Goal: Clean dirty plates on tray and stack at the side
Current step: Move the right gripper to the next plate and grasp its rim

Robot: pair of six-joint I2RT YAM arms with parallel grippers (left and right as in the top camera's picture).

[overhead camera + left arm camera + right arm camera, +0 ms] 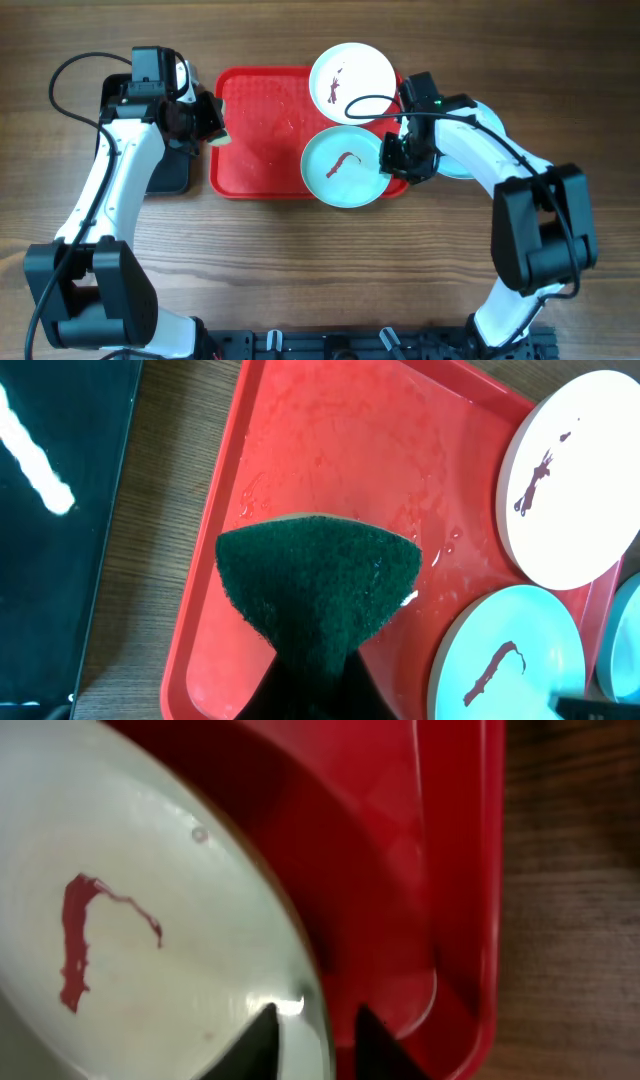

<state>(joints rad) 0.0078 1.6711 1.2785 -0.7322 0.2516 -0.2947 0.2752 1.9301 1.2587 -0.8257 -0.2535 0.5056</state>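
Closest to the robot's base, the pale blue plate (pixel 335 185) sits in the near right corner of the red tray (pixel 260 130), with a hooked reddish-brown smear across its middle. The right gripper (pixel 318 1042) is right at that plate's edge. One finger is over the plate and the other is over the tray floor, so the rim runs between the jaws. From the blurry wrist view I honestly can't tell if they're actually pinching it or just straddling it. Just right of the tray, a third plate (pixel 622 640) peeks out from under the right arm, mostly hidden. Over at the tray's left rim, the left gripper (pixel 213 128) has its jaws clamped on a dark green scouring sponge (pixel 320 580), held above the tray floor, which looks wet with droplets. Left of that is a black tray (pixel 170 178) on the wooden table (pixel 300 260). Farthest back, a white plate (pixel 352 82) with a dark smear overlaps the tray's far right corner.
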